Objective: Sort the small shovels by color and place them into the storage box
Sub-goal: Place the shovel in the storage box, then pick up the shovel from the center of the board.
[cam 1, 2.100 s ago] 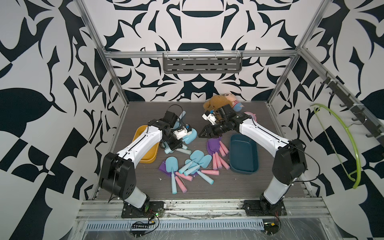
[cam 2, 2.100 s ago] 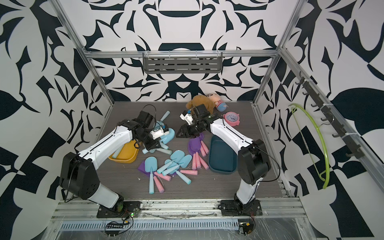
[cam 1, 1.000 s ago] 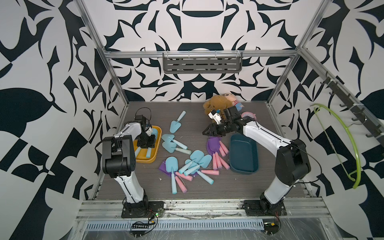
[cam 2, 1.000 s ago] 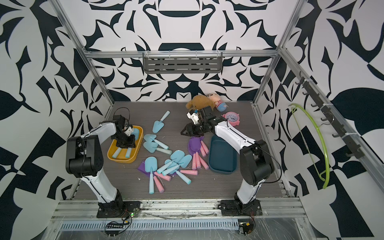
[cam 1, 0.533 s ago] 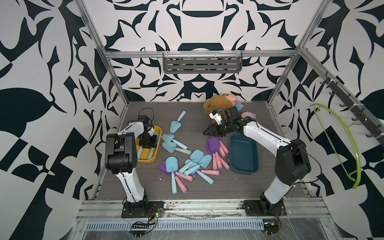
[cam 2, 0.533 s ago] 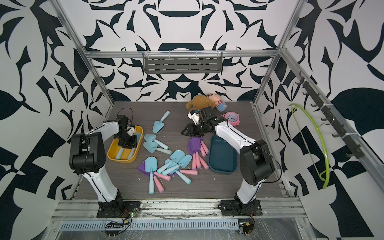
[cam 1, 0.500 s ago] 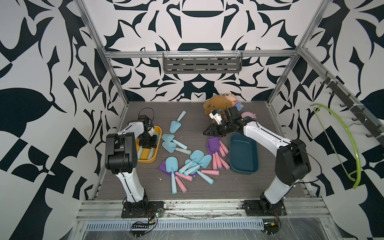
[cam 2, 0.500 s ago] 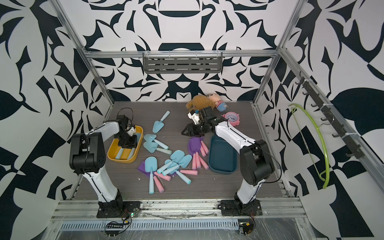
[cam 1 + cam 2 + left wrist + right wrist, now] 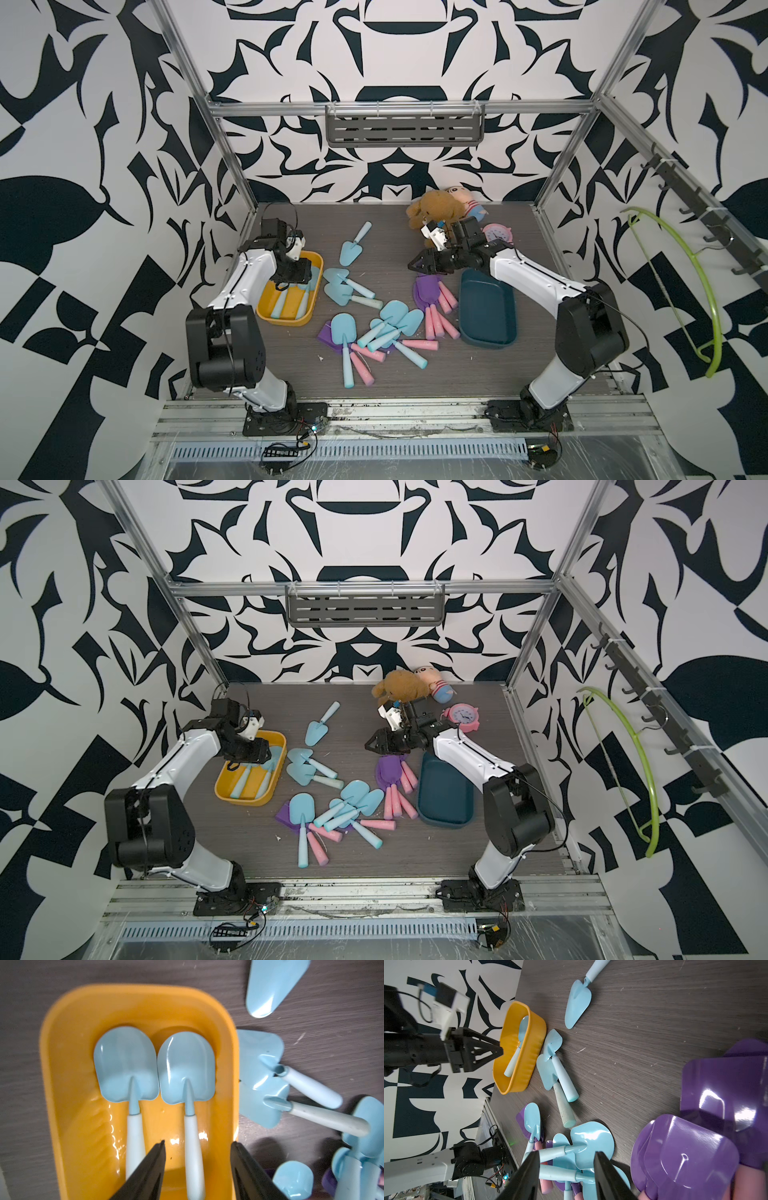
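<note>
Broadly, layout: dark wood-grain table with toy shovels strewn between two boxes.
Left gripper: jaws apart and holding nothing, poised over the handle end of the yellow box. One shovel handle shows between the jaws with a gap on each side.
Inside the yellow box: two light blue shovels side by side, blades edge to edge, handles toward the gripper.
Right gripper: partly open, empty, above the blades of the purple shovels.
Purple shovels: pink handles, bunched just beside the dark teal box.
Loose blue ones: pointed trowel alone toward the back; blue pair just beside the yellow box; mixed heap of blue and purple mid-table.
Back of table: brown plush bear, pink alarm clock.
</note>
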### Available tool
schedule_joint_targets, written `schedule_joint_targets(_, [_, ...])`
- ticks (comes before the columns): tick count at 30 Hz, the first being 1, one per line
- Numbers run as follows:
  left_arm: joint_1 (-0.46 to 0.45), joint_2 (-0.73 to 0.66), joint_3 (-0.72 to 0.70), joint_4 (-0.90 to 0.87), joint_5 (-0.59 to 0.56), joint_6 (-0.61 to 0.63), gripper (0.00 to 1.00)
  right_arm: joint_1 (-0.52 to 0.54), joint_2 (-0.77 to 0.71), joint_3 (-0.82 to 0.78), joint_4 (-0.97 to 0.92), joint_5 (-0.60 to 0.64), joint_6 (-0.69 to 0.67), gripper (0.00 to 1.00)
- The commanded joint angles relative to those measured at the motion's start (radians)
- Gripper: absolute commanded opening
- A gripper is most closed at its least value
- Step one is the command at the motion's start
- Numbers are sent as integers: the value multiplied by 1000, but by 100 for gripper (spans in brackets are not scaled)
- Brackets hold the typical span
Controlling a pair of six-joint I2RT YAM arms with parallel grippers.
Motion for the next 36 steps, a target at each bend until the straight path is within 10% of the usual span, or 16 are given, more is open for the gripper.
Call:
schedule_joint_targets(1, [-4, 1, 16, -8, 110, 56, 57, 3, -67, -16, 122, 24, 49, 47])
schedule_joint_targets(11, [-240, 345, 379, -125, -87, 153, 65, 37, -132, -54, 116, 84, 34, 47])
schedule_joint_targets(19, [-437, 584, 529, 44, -531, 226, 71, 39, -150, -90, 109, 107, 23, 47])
schedule_joint_targets(36, [-522, 754, 509, 312, -804, 340, 76, 40, -156, -127, 119, 119, 13, 47])
